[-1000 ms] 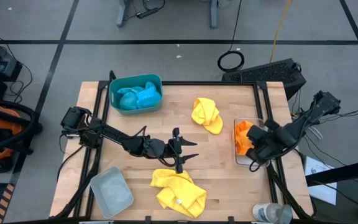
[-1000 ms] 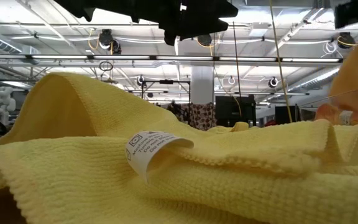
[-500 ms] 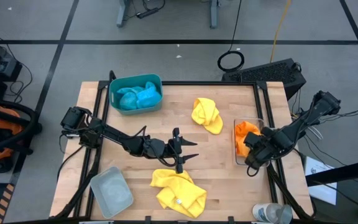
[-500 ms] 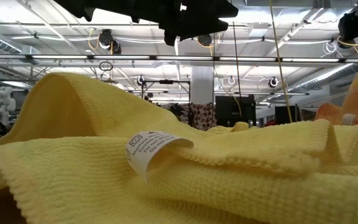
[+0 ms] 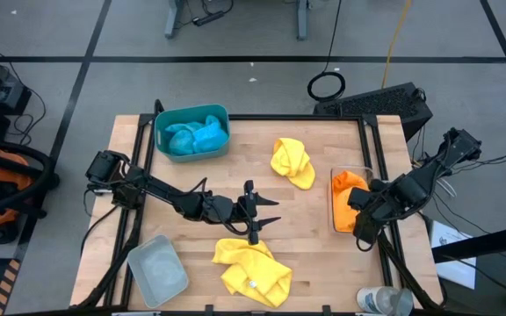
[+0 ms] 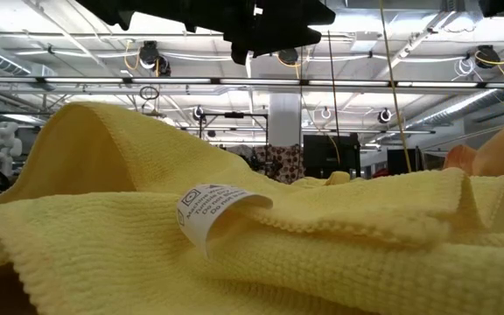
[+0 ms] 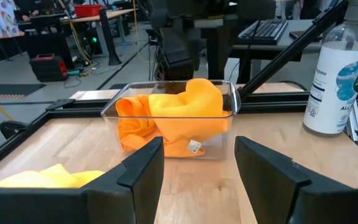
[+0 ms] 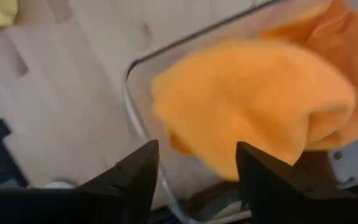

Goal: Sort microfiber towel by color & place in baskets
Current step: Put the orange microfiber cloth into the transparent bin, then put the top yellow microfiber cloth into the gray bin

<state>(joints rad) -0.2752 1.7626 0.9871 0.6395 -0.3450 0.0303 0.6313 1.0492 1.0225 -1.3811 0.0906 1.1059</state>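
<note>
Two orange towels (image 5: pixel 344 187) lie heaped in the clear basket (image 5: pixel 336 226) at the table's right. My right gripper (image 5: pixel 360 226) hovers open above that basket's near end; its wrist view shows the orange towel (image 8: pixel 253 99) below the spread fingers. My left gripper (image 5: pixel 269 211) stands open at the table's middle, pointing toward the right, with nothing between its fingers (image 7: pixel 138 171). One yellow towel (image 5: pixel 253 270) lies crumpled on the table just near of it, another yellow towel (image 5: pixel 292 162) toward the far edge. Blue towels (image 5: pixel 196 136) fill the teal basket (image 5: pixel 161 123).
A pale grey basket (image 5: pixel 158 270) stands at the near left corner. A clear plastic bottle (image 5: pixel 383 301) stands at the near right corner, close to the clear basket. Bare wood lies between the two yellow towels.
My right gripper has opened and let go of an orange towel, which has dropped into the clear basket onto the other one. The gripper has then risen a little above the basket.
</note>
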